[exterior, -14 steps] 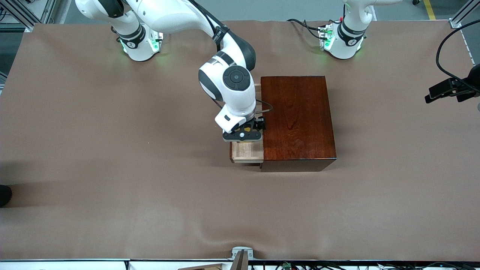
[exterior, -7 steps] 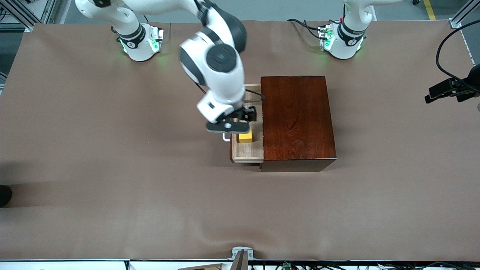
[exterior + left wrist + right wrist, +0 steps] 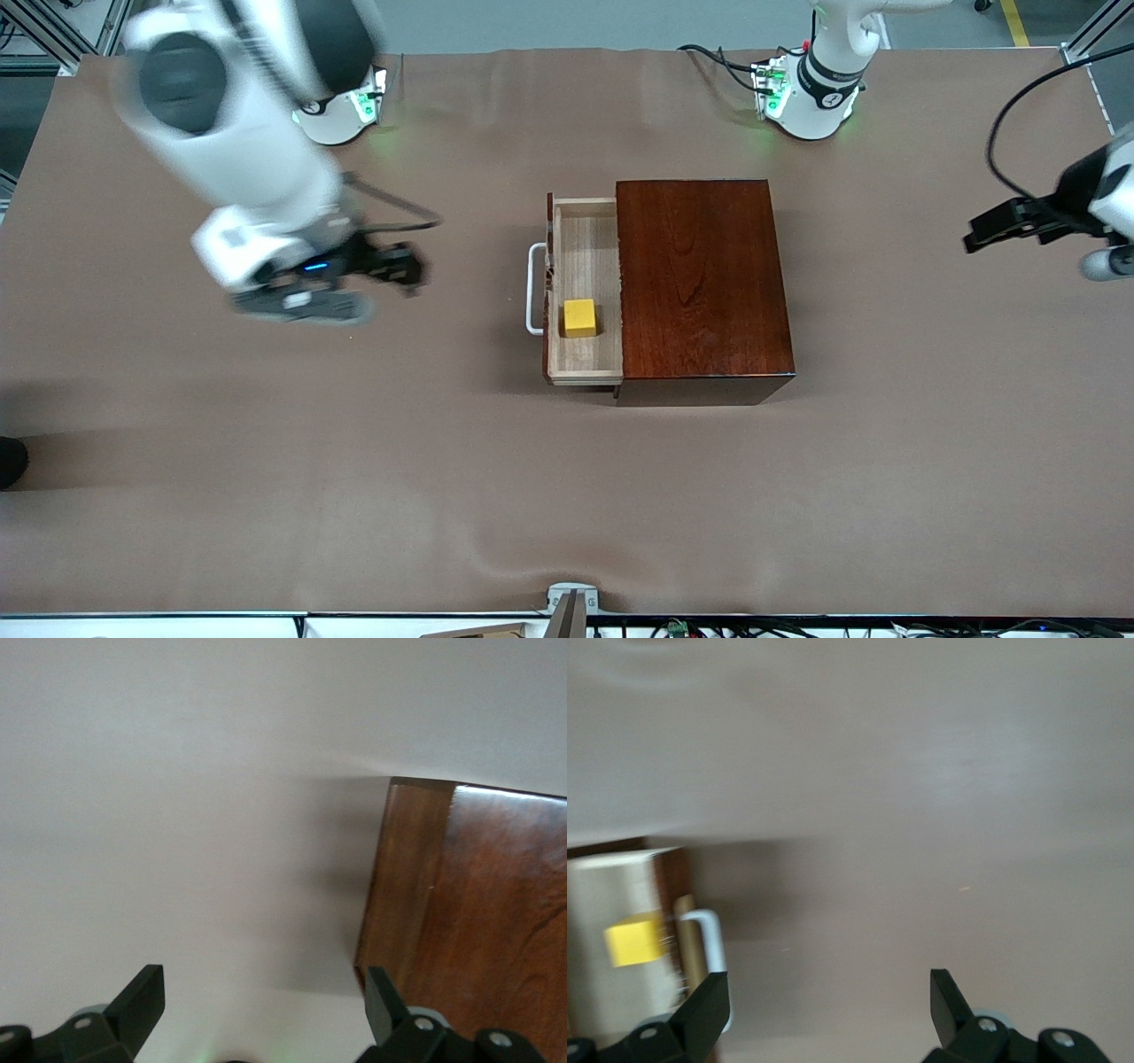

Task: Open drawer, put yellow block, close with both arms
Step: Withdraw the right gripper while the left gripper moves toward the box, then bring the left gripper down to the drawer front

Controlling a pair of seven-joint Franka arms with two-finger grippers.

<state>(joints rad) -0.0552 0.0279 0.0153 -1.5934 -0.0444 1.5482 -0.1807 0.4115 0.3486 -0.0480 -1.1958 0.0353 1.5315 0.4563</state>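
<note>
The dark reddish-brown box [image 3: 704,279] stands mid-table with its pale wood drawer [image 3: 585,354] pulled out toward the right arm's end. The white handle [image 3: 534,290] shows on the drawer's front. The yellow block [image 3: 580,317] lies in the drawer; it also shows in the right wrist view [image 3: 633,939] beside the handle [image 3: 713,943]. My right gripper [image 3: 390,266] is open and empty, in the air over bare table toward the right arm's end. My left gripper [image 3: 997,226] is open and empty, over the table at the left arm's end; its wrist view shows the box [image 3: 469,904].
The brown table cover [image 3: 266,443] lies bare around the box. The arm bases [image 3: 806,97] glow green along the top edge. A metal bracket [image 3: 571,602] sits at the table's near edge.
The right gripper let go of the yellow block in the drawer, rose, and swung away toward the right arm's end. The left gripper shifted slightly inward.
</note>
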